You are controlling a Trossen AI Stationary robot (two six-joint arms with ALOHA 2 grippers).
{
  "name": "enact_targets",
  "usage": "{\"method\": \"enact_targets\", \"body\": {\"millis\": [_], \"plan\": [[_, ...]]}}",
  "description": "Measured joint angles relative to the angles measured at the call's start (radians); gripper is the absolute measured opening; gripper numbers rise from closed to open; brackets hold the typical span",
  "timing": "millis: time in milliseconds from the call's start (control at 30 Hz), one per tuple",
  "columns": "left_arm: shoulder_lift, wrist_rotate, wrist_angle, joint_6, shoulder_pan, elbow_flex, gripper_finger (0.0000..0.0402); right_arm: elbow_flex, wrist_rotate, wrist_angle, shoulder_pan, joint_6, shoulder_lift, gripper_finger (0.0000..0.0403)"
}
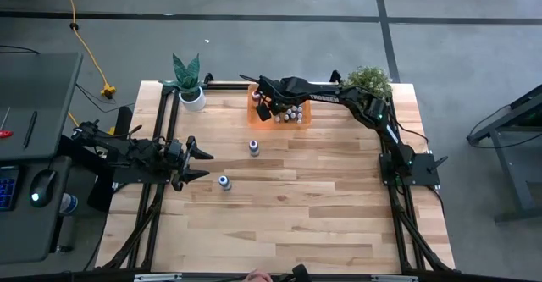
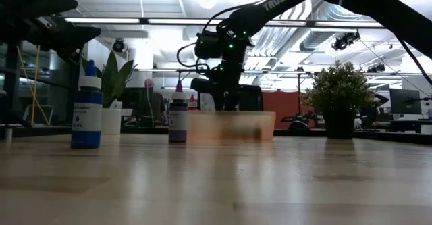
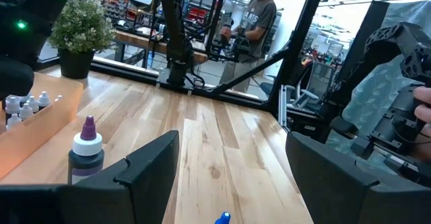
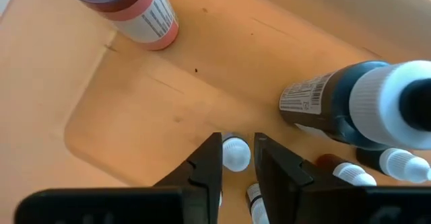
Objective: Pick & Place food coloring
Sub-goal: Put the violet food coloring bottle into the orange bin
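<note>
Right gripper (image 4: pixel 238 160) down inside the orange tray (image 1: pixel 254 113) at the table's far edge, between the snake plant in its white pot (image 1: pixel 190 83) on the left and the bushy plant (image 1: pixel 369 80) on the right. Fingers (image 4: pixel 205 167) parted only slightly around a small white-capped dropper (image 4: pixel 236 153) standing on the tray floor; whether the pads actually touch the cap cannot be told. More food coloring in the same tray: a red bottle (image 4: pixel 128 9) near one corner, a dark bottle with a wide white cap (image 4: pixel 350 106) standing upright just beside the gripper, and a cluster of tiny white-capped droppers (image 1: pixel 293 113) toward the tray's right half. Two bottles outside the tray, upright on the bare wood (image 1: pixel 322 206): a purple-tipped bottle (image 1: pixel 253 147) near the table's middle and a blue bottle (image 1: pixel 223 181) nearer and a little left of it, well apart from each other. Left gripper (image 1: pixel 196 163) at the table's left edge, jaws spread wide and empty, pointing toward the two loose bottles, blue one just beside its fingertips. A person (image 3: pixel 256 22) standing in the room beyond the table.
</note>
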Motion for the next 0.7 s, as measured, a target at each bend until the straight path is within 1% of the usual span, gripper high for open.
{"method": "enact_targets", "body": {"millis": [267,400,533,700], "plan": [[0.0,0.0,0.0,0.0,0.0,0.0,0.0271,0.0,0.008,0.002,0.002,-0.007,0.0,0.0095],[0.0,0.0,0.0,0.0,0.0,0.0,0.0271,0.002,-0.005,0.018,0.008,-0.029,0.0,0.0098],[0.0,0.0,0.0,0.0,0.0,0.0,0.0271,0.027,0.018,0.004,0.017,-0.066,-0.002,0.0099],[0.0,0.0,0.0,0.0,0.0,0.0,0.0271,0.045,0.008,-0.018,0.022,-0.107,-0.003,0.0099]]}}
